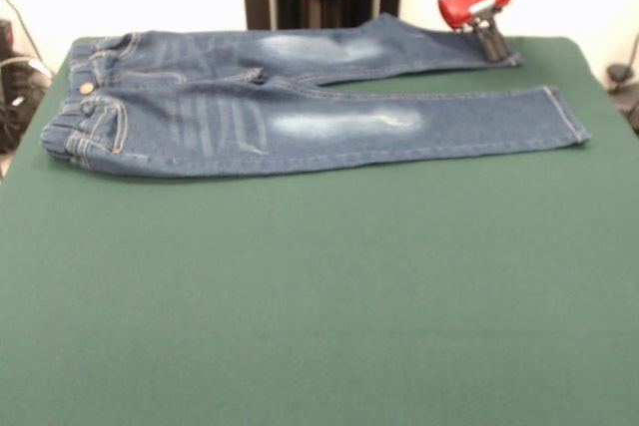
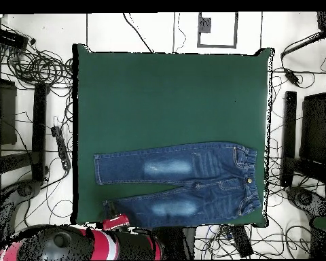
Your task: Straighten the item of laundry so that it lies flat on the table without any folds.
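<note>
1. The small blue denim jeans are lying spread on the dark green felt table, waistband well away from the gripper.
2. The gripper is sitting at one leg's hem; it is clenched.
3. Tangled black cables are lying beyond the table.

You get bright, even light with no hard glare. The table looks slightly soft toward the near edge in the front view. The jeans cast only a thin shadow along their near side; the backdrop washes out white.
</note>
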`<state>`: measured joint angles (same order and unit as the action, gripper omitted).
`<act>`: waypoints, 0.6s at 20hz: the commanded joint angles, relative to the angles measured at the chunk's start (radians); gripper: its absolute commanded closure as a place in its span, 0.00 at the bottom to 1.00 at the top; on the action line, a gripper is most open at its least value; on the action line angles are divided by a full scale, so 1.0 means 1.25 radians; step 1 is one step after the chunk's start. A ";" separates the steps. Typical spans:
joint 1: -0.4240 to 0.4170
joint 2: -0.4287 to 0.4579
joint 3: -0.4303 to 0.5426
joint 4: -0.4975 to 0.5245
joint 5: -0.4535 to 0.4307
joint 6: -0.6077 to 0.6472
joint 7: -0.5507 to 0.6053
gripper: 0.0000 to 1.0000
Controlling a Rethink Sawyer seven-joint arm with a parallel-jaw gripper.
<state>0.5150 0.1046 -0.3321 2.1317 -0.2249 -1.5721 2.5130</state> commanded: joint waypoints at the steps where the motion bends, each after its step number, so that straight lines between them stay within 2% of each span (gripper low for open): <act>1: 0.002 0.166 0.141 0.169 0.083 0.261 0.131 1.00; 4: 0.006 0.151 0.196 0.192 0.163 0.246 0.152 1.00; 12: 0.004 0.117 0.294 0.234 0.318 0.248 0.166 1.00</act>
<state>0.5180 0.0622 -0.1874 2.2494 0.0385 -1.6001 2.5130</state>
